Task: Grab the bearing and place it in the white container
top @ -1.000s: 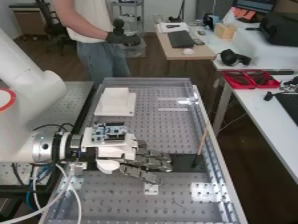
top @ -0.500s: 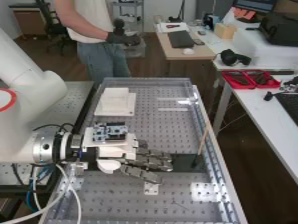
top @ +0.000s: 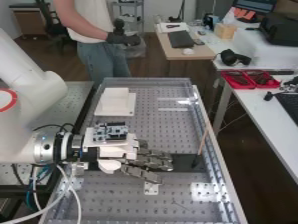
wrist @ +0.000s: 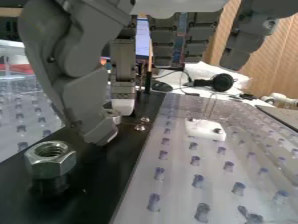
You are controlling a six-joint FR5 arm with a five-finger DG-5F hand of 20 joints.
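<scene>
Perforated and pale, the desk (top: 106,200) is stretching beneath the arm (top: 30,100). Hand (top: 149,161) now: it's hovering low, pointing roughly toward 3 o'clock in the high view, fingers relaxed and nearly straight, apparently gripping nothing. What's probably the bearing (wrist: 116,117) is sitting beside the thumb's tip, over the black strip (wrist: 86,200); contact is escaping me. Good grasping is needing patience: centring, closing evenly, avoiding the big nut (wrist: 50,159), lifting straight. The likely white container (top: 114,102) is waiting toward 12 o'clock.
</scene>
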